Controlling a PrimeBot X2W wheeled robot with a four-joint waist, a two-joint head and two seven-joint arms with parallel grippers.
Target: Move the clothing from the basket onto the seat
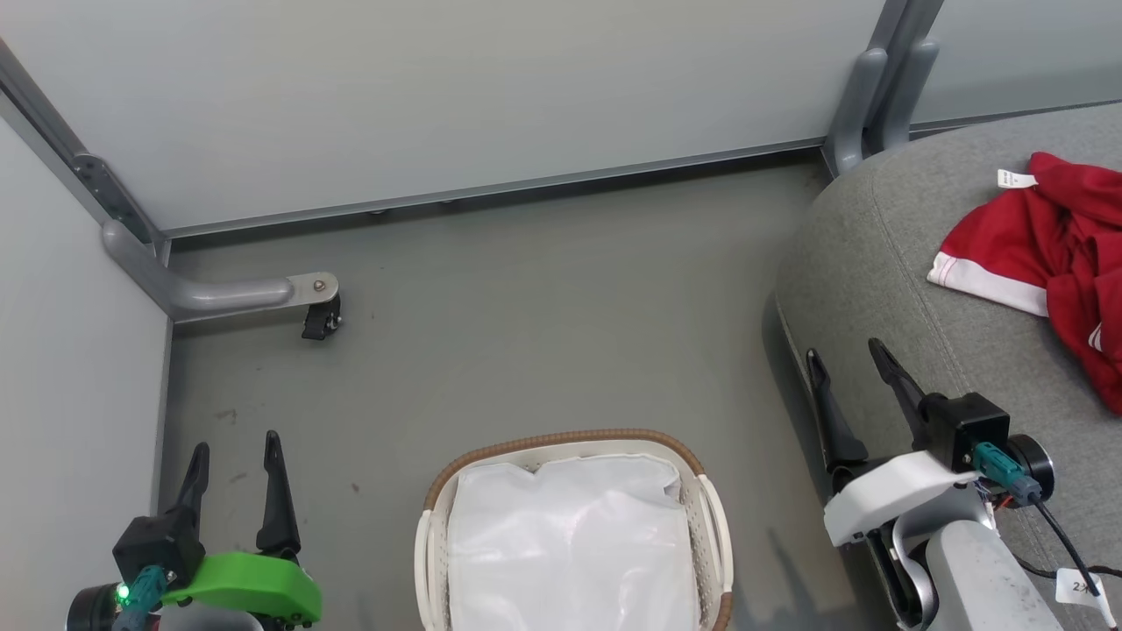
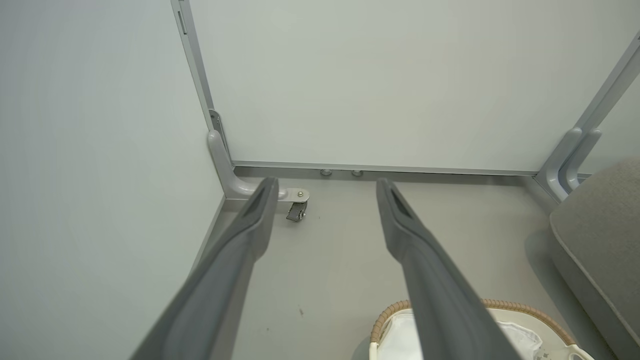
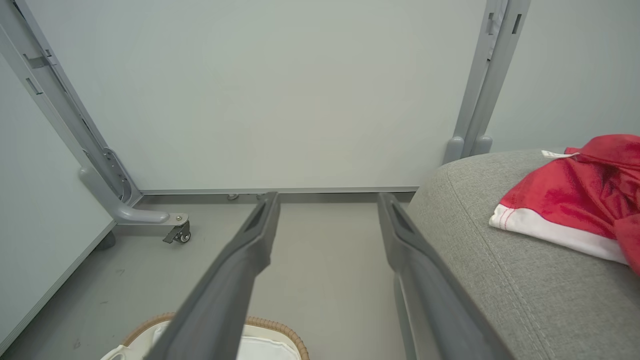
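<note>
Head view: red clothing [image 1: 1047,241] lies on the grey seat [image 1: 877,254], up and right of the right gripper [image 1: 845,350], spread wide and empty.

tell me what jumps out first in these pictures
The red clothing stands out most, heaped on the grey seat at the right of the head view. Next comes the basket on the floor at bottom centre, with a white sheet in it and no red showing. The left gripper and right gripper flank it, both open and holding nothing.
</note>
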